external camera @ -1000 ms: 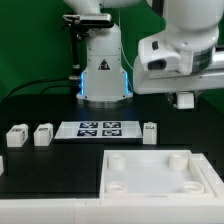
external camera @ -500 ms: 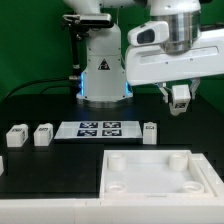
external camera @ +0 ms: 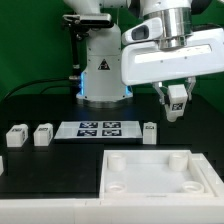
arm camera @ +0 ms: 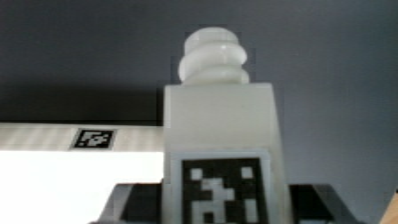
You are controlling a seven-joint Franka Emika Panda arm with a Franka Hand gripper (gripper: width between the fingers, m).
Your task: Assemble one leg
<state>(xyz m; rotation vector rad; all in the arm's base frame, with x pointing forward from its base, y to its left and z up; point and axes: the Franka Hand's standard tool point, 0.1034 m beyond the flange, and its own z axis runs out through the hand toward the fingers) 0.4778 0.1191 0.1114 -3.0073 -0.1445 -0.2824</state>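
You are holding the leg [external camera: 177, 96] pinched between the closed fingers [external camera: 176, 108], clear above the surface [external camera: 40, 110], so the pick-up is looking done, while seating it in a corner hole of the square top [external camera: 150, 172] lying lower than the fingers is remaining.

the leg [arm camera: 217, 120] looks like smooth matt white plastic; the table [external camera: 40, 105] is matt black.
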